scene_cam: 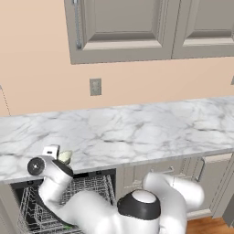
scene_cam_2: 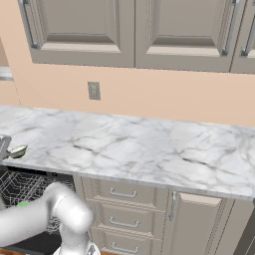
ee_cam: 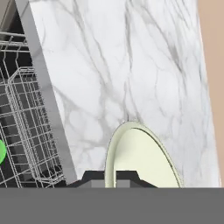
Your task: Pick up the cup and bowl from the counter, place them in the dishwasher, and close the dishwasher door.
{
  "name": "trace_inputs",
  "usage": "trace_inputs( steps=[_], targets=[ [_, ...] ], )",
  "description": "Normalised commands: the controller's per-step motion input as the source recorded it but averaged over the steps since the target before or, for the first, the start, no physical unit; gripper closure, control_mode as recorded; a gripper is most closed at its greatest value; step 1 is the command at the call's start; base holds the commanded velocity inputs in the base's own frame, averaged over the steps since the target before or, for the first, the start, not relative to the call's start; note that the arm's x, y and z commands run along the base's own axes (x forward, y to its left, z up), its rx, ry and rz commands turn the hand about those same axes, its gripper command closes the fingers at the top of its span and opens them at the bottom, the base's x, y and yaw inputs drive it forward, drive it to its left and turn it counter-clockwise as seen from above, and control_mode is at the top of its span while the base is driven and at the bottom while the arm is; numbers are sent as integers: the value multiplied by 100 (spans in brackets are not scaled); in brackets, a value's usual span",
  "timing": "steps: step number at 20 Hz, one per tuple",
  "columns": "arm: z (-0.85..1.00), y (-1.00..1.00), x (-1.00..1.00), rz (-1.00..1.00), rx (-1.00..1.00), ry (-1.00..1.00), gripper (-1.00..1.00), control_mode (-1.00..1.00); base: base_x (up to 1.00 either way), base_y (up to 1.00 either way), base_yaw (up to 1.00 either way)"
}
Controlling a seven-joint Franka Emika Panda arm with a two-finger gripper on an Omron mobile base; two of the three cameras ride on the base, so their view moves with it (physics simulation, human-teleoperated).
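My gripper (ee_cam: 110, 177) is shut on the rim of the pale cream bowl (ee_cam: 140, 157), which is tilted just above the marble counter (ee_cam: 109, 65) near its front edge. From the left base view the bowl (scene_cam: 65, 156) sticks out of the gripper (scene_cam: 58, 154) above the open dishwasher (scene_cam: 91, 187). In the right base view the bowl (scene_cam_2: 17, 151) is at the far left. The green cup (scene_cam_2: 22, 203) sits down among the dishwasher's wire racks (ee_cam: 26, 113), and a sliver of the cup (ee_cam: 1, 151) shows at the hand view's left edge. The dishwasher door is open.
Grey-beige drawers (scene_cam_2: 122, 194) and a cabinet door (scene_cam_2: 196, 224) stand right of the dishwasher. A wall outlet (scene_cam: 95, 86) and upper cabinets (scene_cam: 123, 27) are behind and above the counter (scene_cam: 137, 132). My own arm (scene_cam: 137, 205) crosses in front of the racks.
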Motion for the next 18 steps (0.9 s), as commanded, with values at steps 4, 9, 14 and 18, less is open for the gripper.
trace_inputs(
  steps=[4, 9, 14, 18],
  targets=[
    [-5, 0, -83, 1, 11, 0, 100, -100, 0, 0, 0],
    [-16, 0, -76, 3, 9, 0, 100, -100, 0, 0, 0],
    [-21, -6, -44, 7, 2, 0, 100, -100, 0, 0, 0],
    [-27, -13, -16, 7, 0, 0, 100, -100, 0, 0, 0]
  ],
)
